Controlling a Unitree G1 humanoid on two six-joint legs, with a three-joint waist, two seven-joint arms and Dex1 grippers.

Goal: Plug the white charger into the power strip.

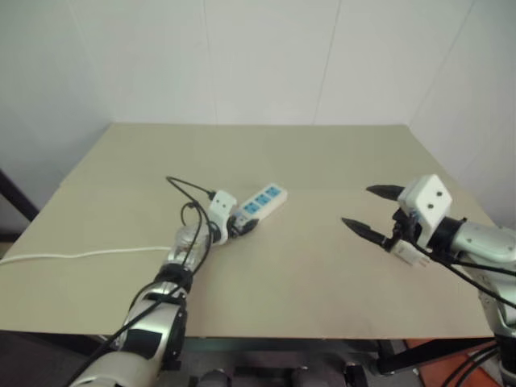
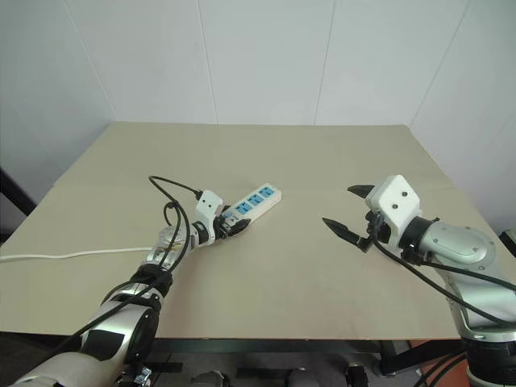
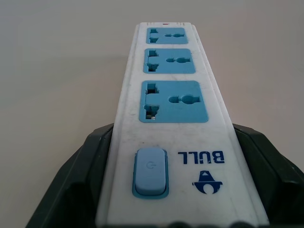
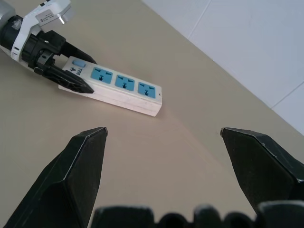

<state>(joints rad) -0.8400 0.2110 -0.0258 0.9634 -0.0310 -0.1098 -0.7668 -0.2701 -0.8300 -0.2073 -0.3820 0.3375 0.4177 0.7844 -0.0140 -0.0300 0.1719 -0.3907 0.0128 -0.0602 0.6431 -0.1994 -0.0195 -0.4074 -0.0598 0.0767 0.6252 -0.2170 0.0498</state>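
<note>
Strip (image 1: 260,202) lengthwise from gripper (image 1: 242,226) (clamped)

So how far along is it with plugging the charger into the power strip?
Early. The left pincer has clamped the switch end of the power strip, which lies on the table. All three blue sockets are empty. The right pincer hangs open, holding nothing. Fetching and plugging the charger remain.

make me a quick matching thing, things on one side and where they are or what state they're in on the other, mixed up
Things:
1. left gripper
2. right gripper
3. power strip
4. white cord

States:
A. trails over the table toward its left edge
B. lies flat, switch end held
C. open, holding nothing, above the table
D. shut on the switch end of the strip

Pairs: 1-D, 2-C, 3-B, 4-A
</note>
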